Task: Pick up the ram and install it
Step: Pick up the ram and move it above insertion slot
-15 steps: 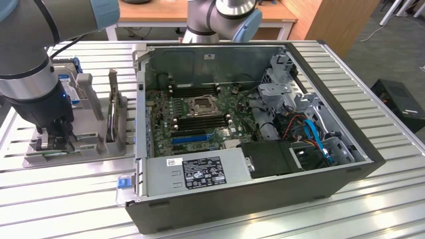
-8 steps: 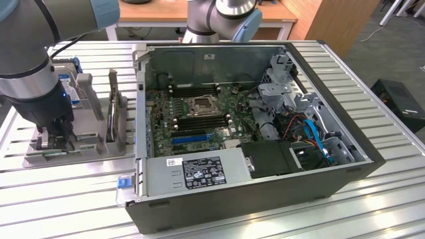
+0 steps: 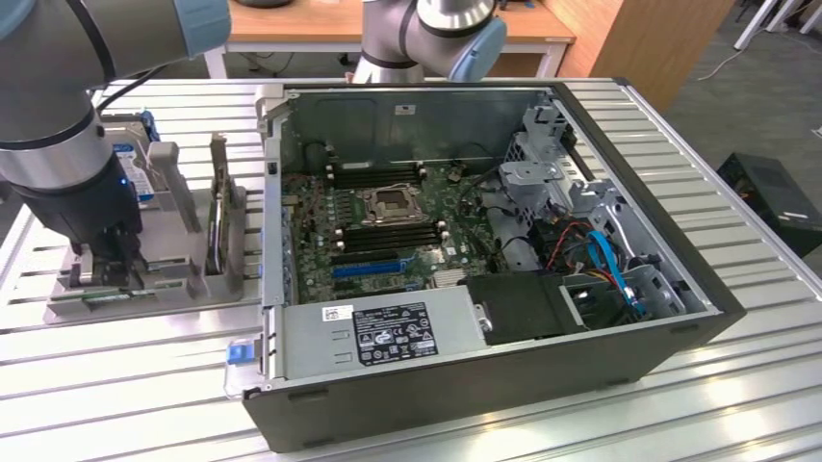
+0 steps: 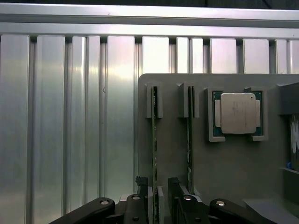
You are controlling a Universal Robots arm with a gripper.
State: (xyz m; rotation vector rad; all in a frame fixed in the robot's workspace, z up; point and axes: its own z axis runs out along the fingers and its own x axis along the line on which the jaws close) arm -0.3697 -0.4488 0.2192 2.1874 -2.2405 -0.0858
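Where the matte grey holder [image 3: 191, 287] rests on the ribbed aluminium table [image 3: 129, 385], at nine o'clock of the open computer case [image 3: 514, 395] in the exterior view, the black gripper [image 4: 156, 184], jaws wide, straddles the thin green ram [image 4: 154, 135] standing edgewise in its slot.

computer case [image 3: 540, 380], silver CPU [image 4: 238, 113], grey tray [image 4: 233, 163]

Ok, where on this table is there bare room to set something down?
Bare table slats lie on the exterior camera's side of the parts tray and computer case, and at the exterior view's right of the case. The tray is crowded: ram, CPU, hard drive, fingers over it.
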